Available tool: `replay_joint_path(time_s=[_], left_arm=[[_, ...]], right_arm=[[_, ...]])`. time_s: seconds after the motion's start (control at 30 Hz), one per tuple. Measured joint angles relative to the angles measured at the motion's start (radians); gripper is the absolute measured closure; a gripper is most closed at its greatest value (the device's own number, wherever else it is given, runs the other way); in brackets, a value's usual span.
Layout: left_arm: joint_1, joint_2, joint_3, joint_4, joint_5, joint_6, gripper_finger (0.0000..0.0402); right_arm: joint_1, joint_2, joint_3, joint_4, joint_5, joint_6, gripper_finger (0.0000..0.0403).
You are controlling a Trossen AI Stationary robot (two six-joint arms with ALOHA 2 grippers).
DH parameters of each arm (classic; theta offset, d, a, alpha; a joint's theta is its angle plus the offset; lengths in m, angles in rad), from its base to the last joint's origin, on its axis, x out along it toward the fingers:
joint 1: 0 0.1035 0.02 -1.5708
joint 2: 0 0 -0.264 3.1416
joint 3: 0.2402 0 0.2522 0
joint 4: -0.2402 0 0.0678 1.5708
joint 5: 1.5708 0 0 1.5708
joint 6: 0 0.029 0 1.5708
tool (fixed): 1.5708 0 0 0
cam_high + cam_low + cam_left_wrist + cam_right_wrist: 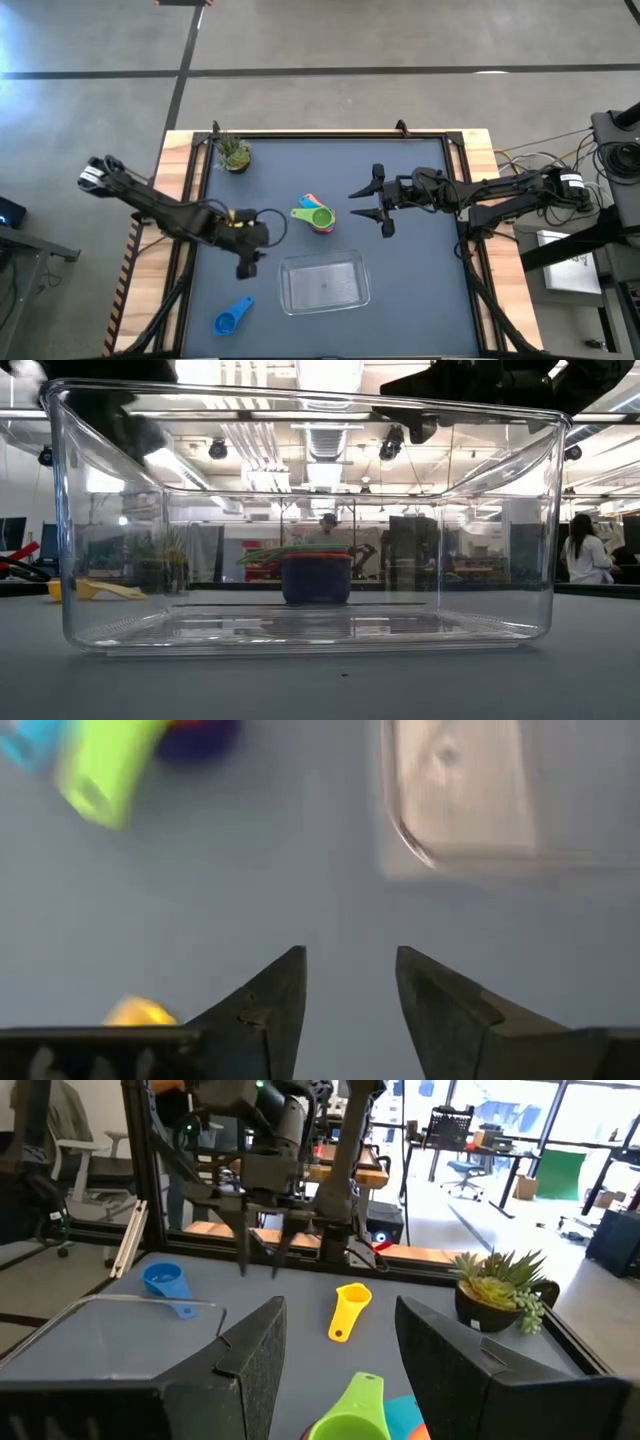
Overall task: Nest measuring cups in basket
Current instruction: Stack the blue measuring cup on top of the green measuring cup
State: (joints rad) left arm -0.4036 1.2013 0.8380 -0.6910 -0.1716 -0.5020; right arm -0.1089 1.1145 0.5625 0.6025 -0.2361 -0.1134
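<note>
A stack of nested measuring cups (pixel 318 215) stands mid-table, green on top over teal, orange, red and purple; the low view shows it (pixel 316 575) through the basket. The yellow cup (pixel 243 215) lies partly under my left arm and shows in the right wrist view (pixel 348 1308). The blue cup (pixel 233 318) lies near the near-left corner. The clear basket (pixel 323 282) sits near the near edge. My left gripper (pixel 250 262) hovers open left of the basket, touching nothing. My right gripper (pixel 352 204) is open just right of the stack, with the green handle (pixel 350 1405) between its fingers' line of sight.
A small potted plant (pixel 235 153) stands at the far-left corner of the dark mat. Raised frame rails run along the table's left and right sides. Open mat lies right of the basket and along the far side. People show in the room beyond the table.
</note>
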Motion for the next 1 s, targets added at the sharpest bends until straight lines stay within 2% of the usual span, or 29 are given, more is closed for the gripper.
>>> replay_joint_path(time_s=[0.23, 0.4, 0.57, 0.73, 1.0], left_arm=[[-0.165, 0.022, -0.003, -0.069, 0.136, -0.367, 0.0264], [-0.287, 0.066, -0.003, -0.042, 0.189, -0.618, 0.0264], [-0.389, 0.131, -0.003, -0.002, 0.193, -0.812, 0.0248], [-0.442, 0.220, -0.003, 0.018, 0.240, -0.917, 0.0213], [-0.449, 0.318, -0.003, 0.086, 0.260, -0.929, 0.0162]], right_arm=[[0.000, 0.000, 0.000, 0.000, -0.001, -0.019, 0.0225], [0.000, 0.000, 0.000, 0.000, -0.003, -0.019, 0.0225], [0.000, 0.000, 0.000, 0.000, -0.003, -0.023, 0.0225], [0.000, 0.000, 0.000, 0.000, -0.003, -0.037, 0.0225], [0.000, 0.000, 0.000, 0.000, -0.002, -0.047, 0.0225]])
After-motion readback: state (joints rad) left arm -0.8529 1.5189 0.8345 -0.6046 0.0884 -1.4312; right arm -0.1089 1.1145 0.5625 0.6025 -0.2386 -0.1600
